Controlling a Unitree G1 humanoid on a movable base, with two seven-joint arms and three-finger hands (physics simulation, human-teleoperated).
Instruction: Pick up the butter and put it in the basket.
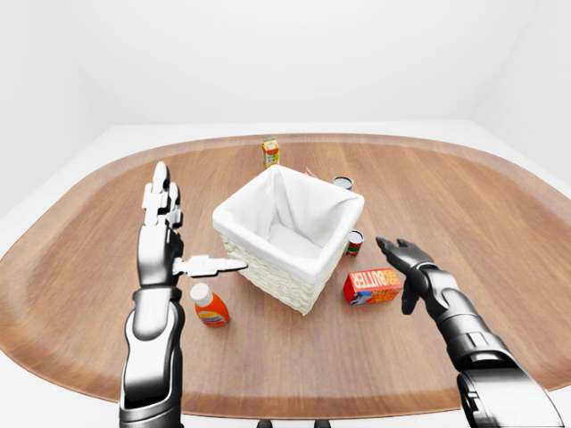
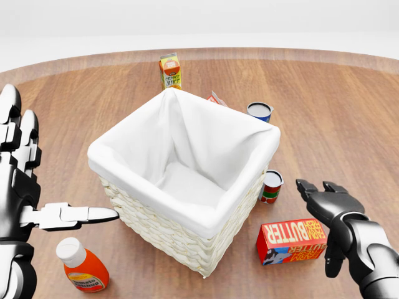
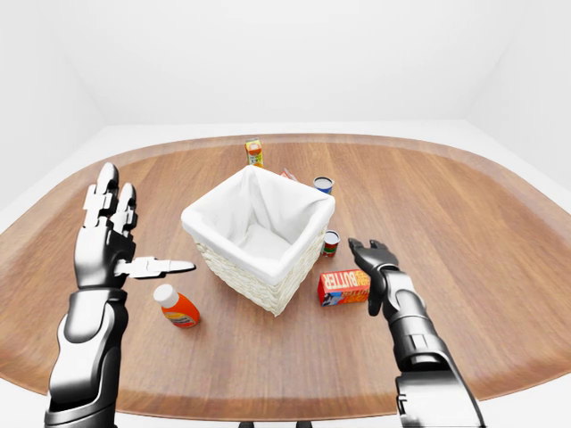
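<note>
The butter (image 2: 292, 240) is a red box lying on its side on the wooden table, just right of the basket's lower corner. The wicker basket (image 2: 163, 225) has a white cloth liner and holds nothing. My right hand (image 2: 325, 219) hovers open at the butter's right end, palm turned down, fingers spread above and beside the box without closing on it. My left hand (image 2: 37, 187) stands open and upright left of the basket, thumb pointing at its wall.
A tomato-sauce bottle (image 2: 82, 265) lies below my left hand. A small red can (image 2: 271, 186) stands between basket and butter. A blue-rimmed can (image 2: 259, 111), a small carton (image 2: 216, 98) and an orange-juice carton (image 2: 170, 71) stand above the basket. The table edge (image 1: 294, 406) curves round.
</note>
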